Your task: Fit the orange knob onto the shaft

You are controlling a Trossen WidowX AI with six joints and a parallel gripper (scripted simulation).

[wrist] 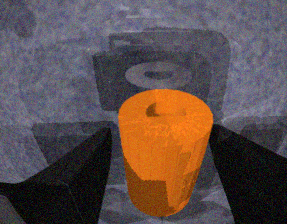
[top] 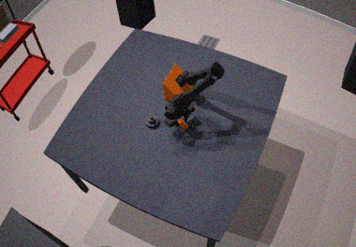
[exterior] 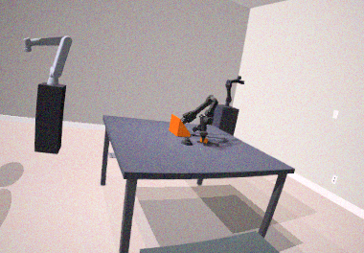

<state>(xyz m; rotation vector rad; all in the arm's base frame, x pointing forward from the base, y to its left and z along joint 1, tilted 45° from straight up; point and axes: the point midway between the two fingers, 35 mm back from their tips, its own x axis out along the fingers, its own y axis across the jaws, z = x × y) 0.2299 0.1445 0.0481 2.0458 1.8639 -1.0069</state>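
With our parallel-jaw gripper partly open, its grip unconfirmed, we should centre the orange knob between the fingertips and squeeze evenly before lifting.

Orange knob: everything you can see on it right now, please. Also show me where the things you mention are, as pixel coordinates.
The orange plastic-looking knob [top: 183, 124] [exterior: 204, 140] [wrist: 164, 145] is a plain, roughly cylindrical piece, looking narrower toward its base in the wrist view. Its top face has a dark recess, presumably the shaft hole; its flat side can't be made out. It appears upright on the dark blue-grey table [top: 108, 120] [exterior: 192, 163], beside and off the dark round pedestal [top: 153, 123] [exterior: 187, 142]. Black fingers flank it, with narrow gaps lower down; contact near the top is unclear.
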